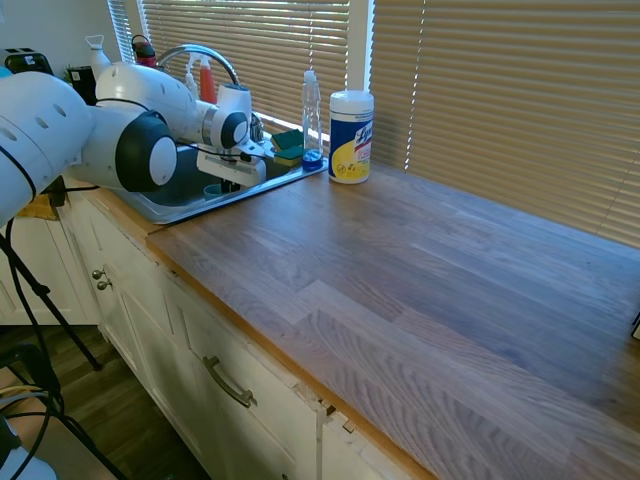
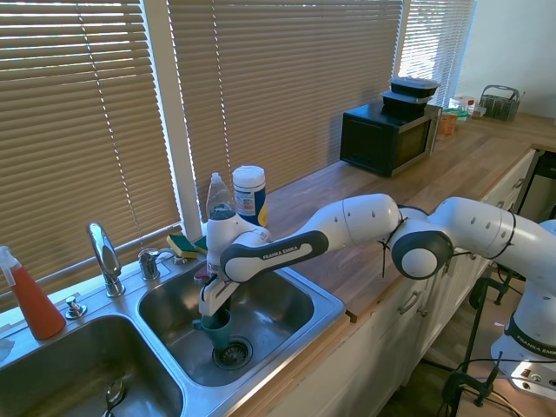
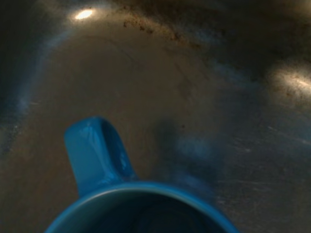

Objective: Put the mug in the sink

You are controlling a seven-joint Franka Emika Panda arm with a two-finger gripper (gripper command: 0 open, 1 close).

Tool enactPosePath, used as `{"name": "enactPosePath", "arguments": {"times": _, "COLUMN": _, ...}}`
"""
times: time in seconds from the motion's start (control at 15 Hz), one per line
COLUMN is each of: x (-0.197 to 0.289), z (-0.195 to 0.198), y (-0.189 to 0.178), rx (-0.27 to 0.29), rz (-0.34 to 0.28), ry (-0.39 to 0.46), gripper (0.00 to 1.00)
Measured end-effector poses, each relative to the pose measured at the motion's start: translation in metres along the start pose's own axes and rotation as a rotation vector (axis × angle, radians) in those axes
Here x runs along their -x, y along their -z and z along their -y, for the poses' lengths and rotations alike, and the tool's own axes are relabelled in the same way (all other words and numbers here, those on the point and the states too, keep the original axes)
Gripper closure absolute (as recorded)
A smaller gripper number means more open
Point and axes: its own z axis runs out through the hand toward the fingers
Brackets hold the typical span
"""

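My two-finger gripper point(image 2: 212, 314) hung low inside the right-hand bowl of the stainless steel double-basin sink point(image 2: 295, 334), and my jaws were pinched on the rim of the small teal-blue mug point(image 2: 215, 332). The mug stood upright directly beneath my jaws, down near the basin floor; I could not tell whether its base touched the steel. The round drain strainer point(image 2: 231, 353) lay just beside the mug, on the side of my jaws toward the counter's front edge.

In the first exterior view only a sliver of the mug point(image 1: 213, 189) showed under my gripper point(image 1: 226, 183), behind the sink point(image 1: 165, 209) rim. In the wrist view the mug point(image 3: 112, 194) showed its open mouth and a stubby blue handle, with scratched, dull steel past it.

Behind my jaws, on the ledge by the window, sat a green and yellow sponge point(image 2: 183, 245). Beyond that, on the sink's steel rim, stood a clear bottle point(image 1: 312, 118), and on the wooden countertop a white-and-yellow wipes canister point(image 1: 351, 137), well apart from my jaws. The tall curved chrome faucet point(image 2: 105, 258) rose off to the far side of the gripper, between the two bowls, with a red-filled spray bottle point(image 2: 31, 298) further along.
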Motion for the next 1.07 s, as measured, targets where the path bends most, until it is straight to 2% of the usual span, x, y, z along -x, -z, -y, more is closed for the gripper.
{"name": "enactPosePath", "arguments": {"times": 0.67, "x": 0.002, "z": 0.011, "y": 0.024, "rx": -0.024, "rz": -0.011, "ry": 0.008, "gripper": 0.00}}
{"name": "enactPosePath", "arguments": {"times": 1.07, "x": 0.012, "z": 0.027, "y": 0.074, "rx": -0.063, "rz": -0.049, "ry": -0.007, "gripper": 0.00}}
